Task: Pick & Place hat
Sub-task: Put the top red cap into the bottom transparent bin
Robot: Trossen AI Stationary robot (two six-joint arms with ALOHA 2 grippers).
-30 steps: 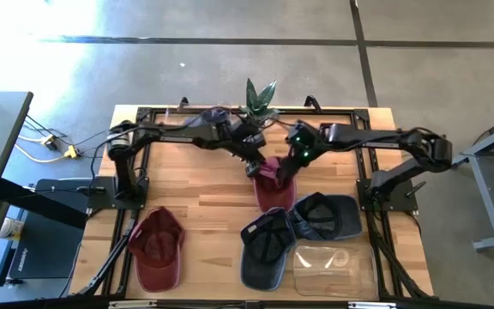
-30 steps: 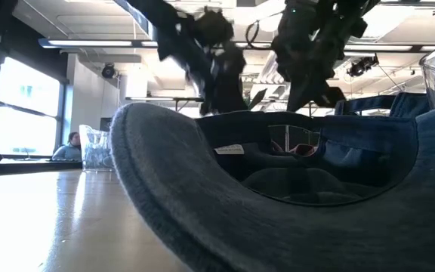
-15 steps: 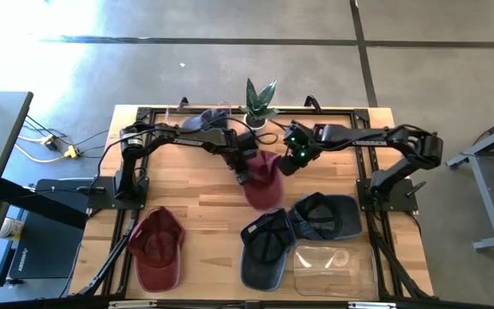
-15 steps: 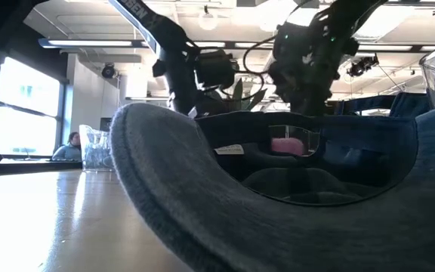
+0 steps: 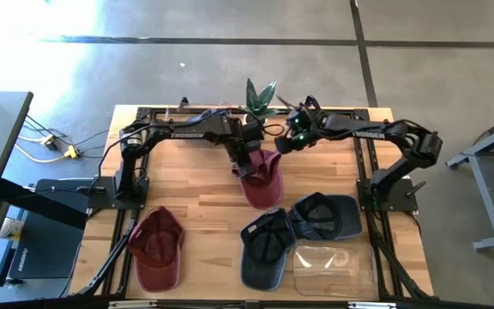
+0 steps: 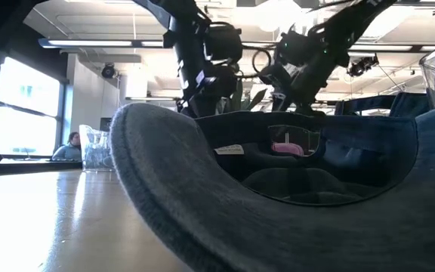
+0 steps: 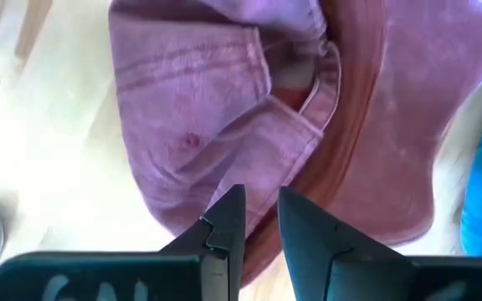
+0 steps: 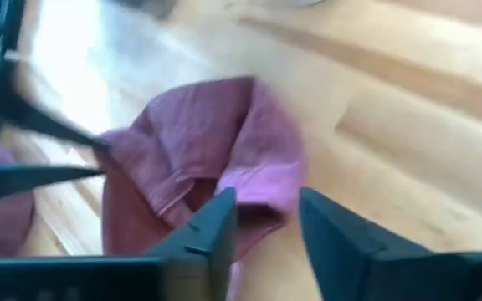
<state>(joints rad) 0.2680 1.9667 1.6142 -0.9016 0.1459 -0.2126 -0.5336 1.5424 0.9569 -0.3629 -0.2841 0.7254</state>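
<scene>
My left pincer point(image 5: 245, 166) sits at upper centre of the high view, fingers point(image 7: 224, 224) drawn narrow and pinching the soft crown edge of the maroon hat point(image 5: 262, 183). The hat is limp washed cotton, with creased panels, visible seam stitching and a stiff curved brim; it hangs from my grip with its lower part toward the pale wood-plank table point(image 5: 200, 193).

My right pincer point(image 5: 292, 142) is just right of the hat, upper centre-right, jaws parted and gripping nothing; the cloth edge lies past the fingertips point(image 8: 216, 224).

A second maroon cap point(image 5: 155, 249) lies lower left. Two dark blue caps point(image 5: 298, 227) lie upside down, lower centre-right, touching each other, with a clear plastic container point(image 5: 333, 266) just below them.
</scene>
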